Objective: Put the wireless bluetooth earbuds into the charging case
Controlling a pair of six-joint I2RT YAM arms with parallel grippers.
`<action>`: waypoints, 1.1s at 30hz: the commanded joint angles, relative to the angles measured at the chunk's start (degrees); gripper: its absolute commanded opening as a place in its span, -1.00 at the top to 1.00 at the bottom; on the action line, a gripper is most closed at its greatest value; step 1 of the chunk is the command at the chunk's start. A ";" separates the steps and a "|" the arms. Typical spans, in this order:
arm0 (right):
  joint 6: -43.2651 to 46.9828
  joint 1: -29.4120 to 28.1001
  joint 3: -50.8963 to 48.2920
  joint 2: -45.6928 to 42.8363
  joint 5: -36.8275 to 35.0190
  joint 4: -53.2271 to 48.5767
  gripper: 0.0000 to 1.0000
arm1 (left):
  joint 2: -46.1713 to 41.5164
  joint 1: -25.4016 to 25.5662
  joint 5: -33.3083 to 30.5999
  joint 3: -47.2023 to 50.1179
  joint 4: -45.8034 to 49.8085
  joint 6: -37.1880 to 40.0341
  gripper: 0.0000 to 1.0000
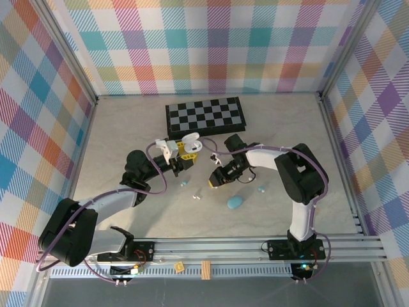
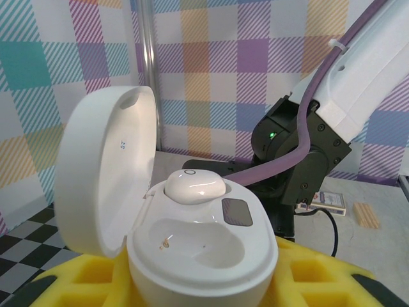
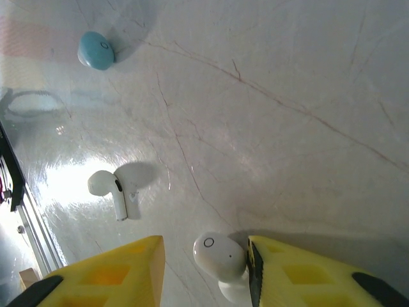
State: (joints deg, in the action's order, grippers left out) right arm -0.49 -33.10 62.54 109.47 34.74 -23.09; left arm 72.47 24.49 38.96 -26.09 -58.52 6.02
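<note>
Right wrist: two white earbuds (image 3: 105, 184) (image 3: 219, 256)

White-black arms (image 1: 299, 220), purple cables (image 2: 311, 96) (yellow fingers (image 3: 307, 272))

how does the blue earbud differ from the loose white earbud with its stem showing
Colour: the blue earbud is light blue, the white earbud white. Pose: the white earbud lies on its side, stem plain; the blue earbud shows just a rounded head. Both lie loose on the table.

Bright even light. Glare patch on table (image 3: 307, 89), right wrist view; white earbud (image 3: 110, 192) casts soft shadow; near foreground blurred.
</note>
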 commanded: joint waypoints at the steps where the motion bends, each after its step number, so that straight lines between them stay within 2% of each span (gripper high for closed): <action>1: 1.59 -0.72 -1.20 -1.72 -0.07 -4.42 0.23 | 0.50 -0.50 1.20 -1.51 -1.40 0.40 0.25; 5: 1.90 -1.42 -1.02 -1.33 -0.01 -4.55 0.27 | 1.11 -0.50 1.10 -1.51 -1.89 0.31 0.25; 16: -2.66 -1.49 0.03 1.36 -3.77 -2.71 0.53 | 1.63 -0.50 1.29 -1.42 -2.59 0.02 0.25; 20: -5.09 -1.47 -0.46 0.81 -4.62 -1.03 0.55 | 1.38 -0.50 1.12 -1.25 -1.90 0.91 0.25; 27: -9.51 -1.44 -4.36 -7.17 -10.15 4.44 0.52 | 1.10 -0.50 0.17 -1.07 -0.79 2.51 0.25; 33: -13.35 -1.35 -7.16 -15.06 -16.94 6.43 0.52 | 2.38 0.50 -3.71 -1.47 -0.35 4.32 0.26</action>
State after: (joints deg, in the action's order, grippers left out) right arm -10.85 -34.26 56.29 98.24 22.09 -18.90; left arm 74.26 24.62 37.17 -26.09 -57.95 8.32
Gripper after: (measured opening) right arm 0.239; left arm 0.371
